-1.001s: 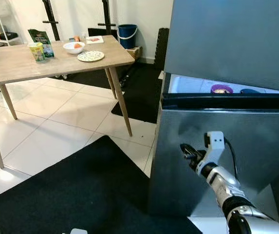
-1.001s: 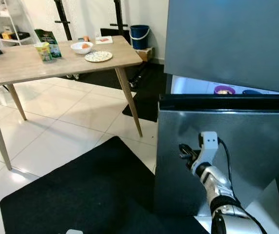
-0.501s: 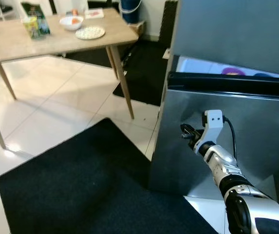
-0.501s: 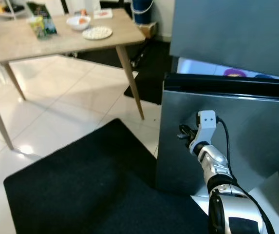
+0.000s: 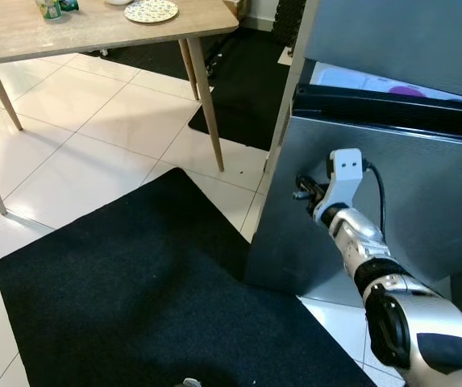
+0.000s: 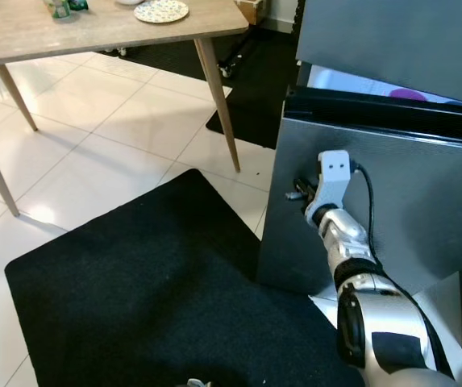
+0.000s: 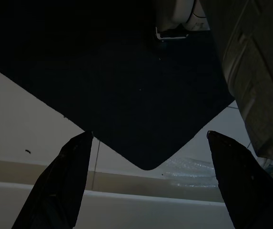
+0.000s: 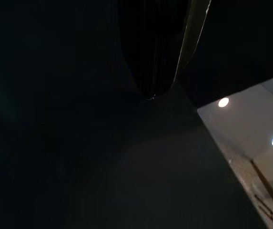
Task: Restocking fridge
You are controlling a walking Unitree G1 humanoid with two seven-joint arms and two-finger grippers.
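Lowest in frame lies the black mat, spread over the white tile floor across the lower left. From the lower right corner the right arm reaches up and forward, and the right gripper sits right of centre, its tips against the steel face of the fridge drawer; contact looks likely, but whether its jaws are parted or closed, I cannot tell, since the right wrist view is nearly black with just one dark finger against the panel. The drawer stands pulled out a little, a black top edge running along it, and behind that a strip of pale interior with something purple inside. Above it, the upper fridge door fills the upper right.

The left gripper hangs over the mat's corner and the tiles, jaws spread wide with nothing between them.

Farthest off, upper left, the wooden table carries a patterned plate.
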